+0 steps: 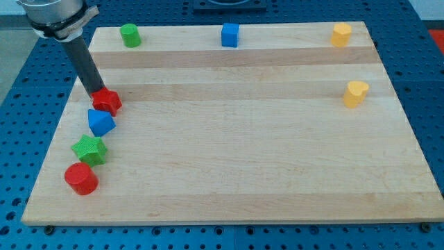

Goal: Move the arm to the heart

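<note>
The yellow heart block lies near the view's right edge of the wooden board, below the upper right corner. My tip is at the far left of the board, touching the top left edge of a red star block. The heart is far to the right of my tip, across almost the whole board. The rod slants up to the view's upper left.
A blue block, a green star and a red cylinder run down the left side below my tip. Along the top edge stand a green cylinder, a blue cube and a yellow block.
</note>
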Tool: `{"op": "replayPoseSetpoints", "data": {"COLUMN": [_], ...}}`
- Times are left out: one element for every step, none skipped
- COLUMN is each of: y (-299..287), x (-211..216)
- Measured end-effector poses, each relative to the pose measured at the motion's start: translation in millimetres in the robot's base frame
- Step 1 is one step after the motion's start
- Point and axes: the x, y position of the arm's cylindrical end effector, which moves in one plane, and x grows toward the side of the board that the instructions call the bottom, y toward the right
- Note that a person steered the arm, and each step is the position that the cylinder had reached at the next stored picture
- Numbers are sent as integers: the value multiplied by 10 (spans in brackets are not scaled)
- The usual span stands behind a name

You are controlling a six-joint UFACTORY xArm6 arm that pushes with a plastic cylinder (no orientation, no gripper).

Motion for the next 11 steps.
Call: {"op": "replayPoseSetpoints", "data": {"y": [0, 5, 309, 879, 1466, 1930, 2399, 2953, 3477, 3942, 4280], "x": [-232, -371, -384, -366, -156, 189, 538, 773, 780, 779, 745]}}
